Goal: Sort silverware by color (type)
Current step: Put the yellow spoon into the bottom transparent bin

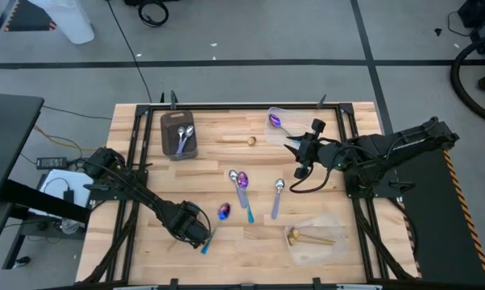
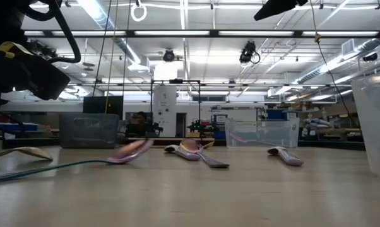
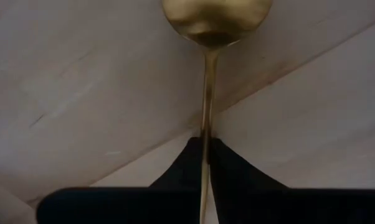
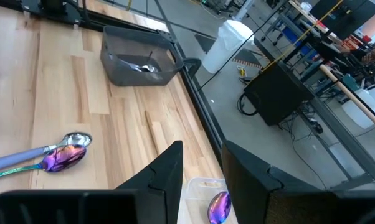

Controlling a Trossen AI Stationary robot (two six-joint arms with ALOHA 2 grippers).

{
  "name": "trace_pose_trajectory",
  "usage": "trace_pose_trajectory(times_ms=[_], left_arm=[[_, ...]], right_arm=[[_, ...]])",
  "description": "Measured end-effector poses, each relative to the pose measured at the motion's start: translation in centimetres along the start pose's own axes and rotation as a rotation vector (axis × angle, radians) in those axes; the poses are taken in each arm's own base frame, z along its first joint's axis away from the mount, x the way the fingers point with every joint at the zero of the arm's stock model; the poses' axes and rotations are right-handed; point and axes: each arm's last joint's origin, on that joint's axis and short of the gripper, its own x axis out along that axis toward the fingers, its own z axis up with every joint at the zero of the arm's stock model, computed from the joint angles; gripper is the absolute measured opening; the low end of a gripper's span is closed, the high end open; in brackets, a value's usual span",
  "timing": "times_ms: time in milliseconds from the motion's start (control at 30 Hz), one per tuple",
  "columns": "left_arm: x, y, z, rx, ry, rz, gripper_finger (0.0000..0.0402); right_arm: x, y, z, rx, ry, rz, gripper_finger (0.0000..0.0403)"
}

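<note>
Left pincer (image 1: 201, 236), arm stretched low, is clamped on 1 gold spoon (image 1: 218, 218).

This is a big workshop or robot lab, not a home. Far behind the wooden table (image 2: 240, 189) there is a wide room with long strip lights (image 2: 196, 33) on a high ceiling. Work benches and shelves (image 2: 303, 123) full of gear stand far off. The floor (image 1: 267, 32) is grey with dark tape lines. Black cables (image 1: 152, 12) lie on it. A black box (image 4: 281, 93) sits on the floor beside the table. Two dark robot arms (image 1: 387, 149) are fixed to the table's metal frame (image 1: 226, 105).
</note>
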Motion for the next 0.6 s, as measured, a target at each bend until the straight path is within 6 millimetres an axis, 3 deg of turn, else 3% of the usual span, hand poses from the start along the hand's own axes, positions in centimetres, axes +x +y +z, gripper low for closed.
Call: trace_pose_trajectory(times_ms=[167,267,600], left_arm=[[-0.3,0.3,0.2,0.021,-0.029,0.026,0.0020],[-1.5,0.9,0.4,0.034,-0.131,0.103,0.0019],[-9.7,0.8,1.2,0.084,-0.636,-0.018,0.0018]], right_arm=[[0.0,0.1,0.0,0.000,-0.005,0.037,0.0121],[0.0,0.4,0.0,-0.002,-0.015,0.114,0.0121],[0.1,0.7,0.7,0.041,-0.086,0.226,0.0121]])
